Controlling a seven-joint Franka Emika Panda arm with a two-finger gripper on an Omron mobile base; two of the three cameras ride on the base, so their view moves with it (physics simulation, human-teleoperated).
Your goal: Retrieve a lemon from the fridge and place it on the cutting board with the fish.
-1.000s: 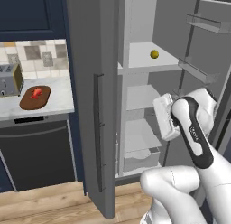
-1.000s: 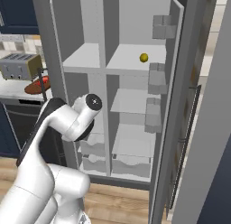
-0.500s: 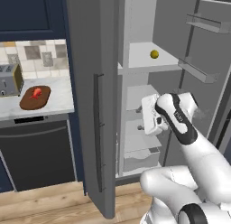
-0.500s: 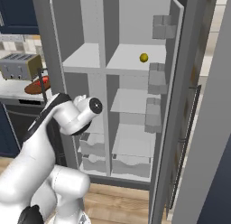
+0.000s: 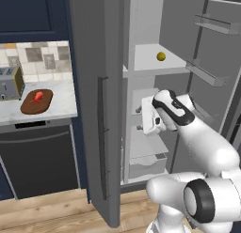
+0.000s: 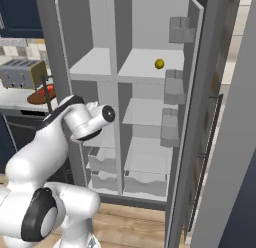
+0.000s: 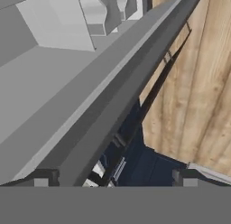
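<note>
Left base view shows the hand (image 5: 141, 116) at mid height in the open fridge (image 5: 99, 63), jaws spread wide and holding nothing, pointing in toward the middle shelves. One shelf higher, well above the hand, the lemon (image 5: 161, 56) sits alone on the pale upper shelf; the right base view shows it (image 6: 159, 63) near the right side of that shelf, close to the door racks. Being round, firm and light, it will likely roll if nudged, so closing the fingers across its widest part seems the best hold. Away to the left, the fish (image 5: 38, 96) lies on the cutting board (image 5: 29, 105) on the counter (image 5: 56, 110), beside the toaster (image 5: 8, 84).
</note>
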